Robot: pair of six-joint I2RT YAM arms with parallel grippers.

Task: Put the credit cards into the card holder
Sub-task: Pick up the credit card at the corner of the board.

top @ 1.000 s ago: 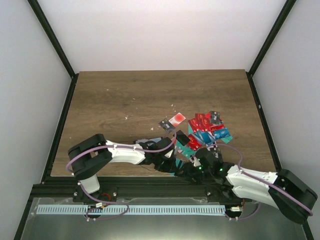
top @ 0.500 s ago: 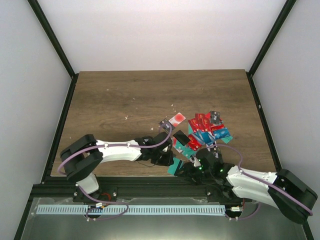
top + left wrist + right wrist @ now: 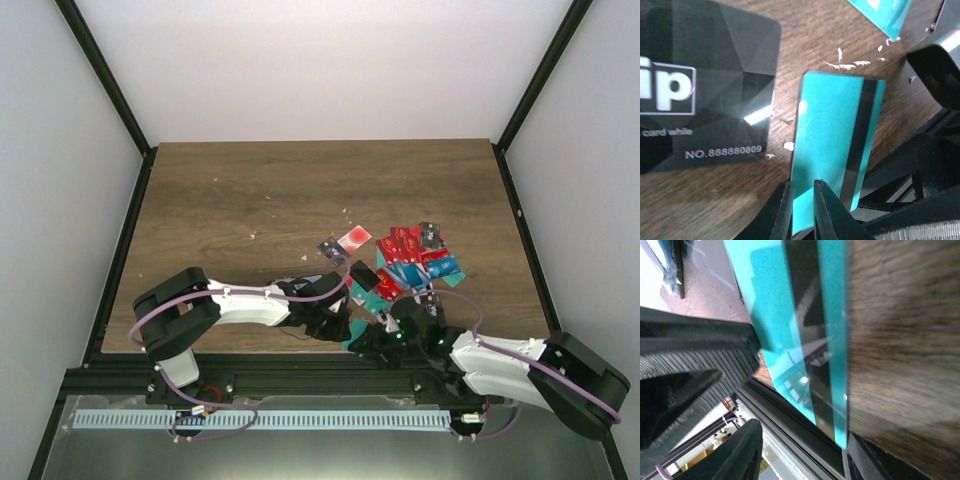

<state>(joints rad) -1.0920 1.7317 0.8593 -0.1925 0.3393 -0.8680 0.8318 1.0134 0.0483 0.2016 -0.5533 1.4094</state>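
The thin teal plastic card with a black magnetic stripe point(image 3: 830, 145) lies on the near side of the loose heap of red, teal, blue and black cards point(image 3: 415, 250). It sits right at the brink of the brown wood-grain counter point(image 3: 300, 180), and one corner hangs out over the black frame rail point(image 3: 300, 372) below. The left gripper point(image 3: 803, 187) is all but closed, with only a slit between its fingers. Its tips sit over one short end of the card, but I cannot tell whether they pinch it or merely press on it. The right gripper point(image 3: 752, 390) sits at the overhanging corner, its jaws partly apart and nothing clamped yet. The main risk, as I judge it, is that the card slides clear of the edge and drops onto the rail if the left tips push it outward before the right jaws bite. A bite on the corner alone could let the card swivel out. The two grippers are crowded together, so a clash is possible. A small black squarish piece point(image 3: 362, 273) between this card and the heap is probably the folding card holder. It is too small to tell whether it is open.
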